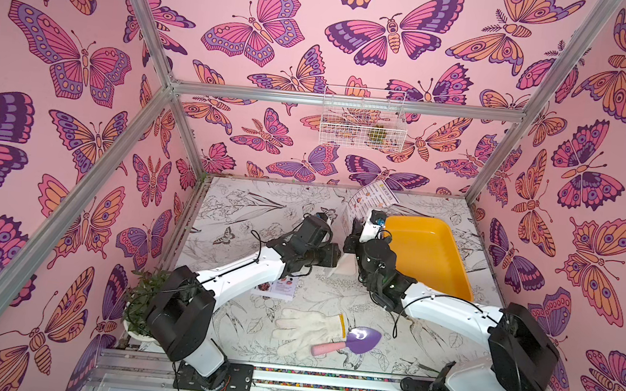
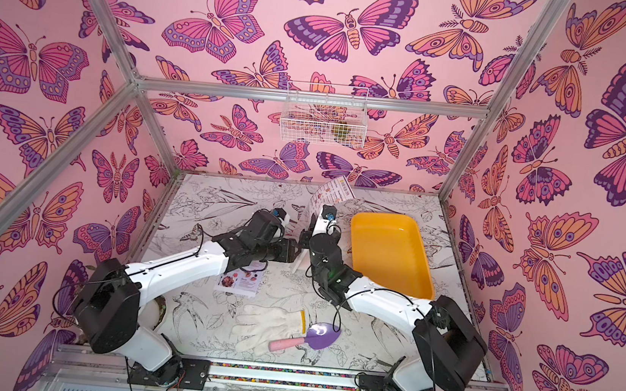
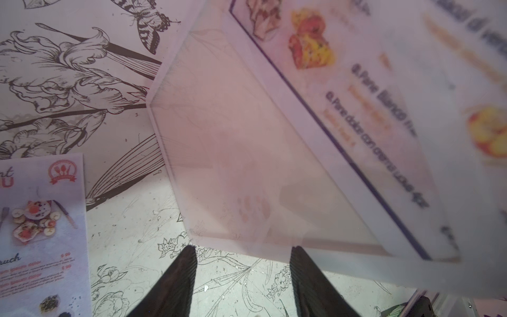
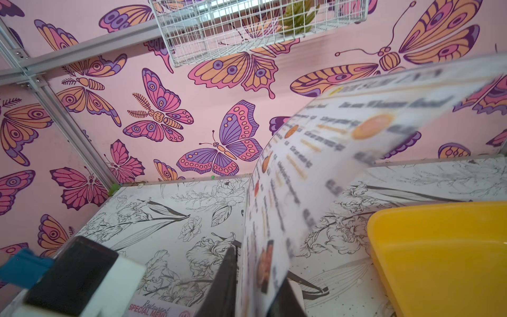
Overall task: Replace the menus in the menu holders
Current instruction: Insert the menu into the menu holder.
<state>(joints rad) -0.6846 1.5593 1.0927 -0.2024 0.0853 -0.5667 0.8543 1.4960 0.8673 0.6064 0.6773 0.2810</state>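
The white "Dim Sum Inn" menu (image 1: 372, 200) stands curled upright above the table's middle in both top views. Its lower end sits between the fingers of my right gripper (image 4: 259, 266). Those fingers stand a little apart around the blurred sheet (image 4: 315, 178). The menu holder (image 3: 233, 151), a clear pane in a white frame, leans between the two arms (image 1: 341, 269). My left gripper (image 3: 242, 248) is open with its fingertips at the holder's near edge and only table between them. The pale "Special Menu" sheet (image 1: 280, 288) lies flat under the left arm.
A yellow tray (image 1: 428, 256) sits right of the right gripper. A white glove (image 1: 305, 332) and a purple trowel with a pink handle (image 1: 359, 340) lie near the front. A potted plant (image 1: 141, 301) stands front left. A wire basket (image 1: 363, 118) hangs on the back wall.
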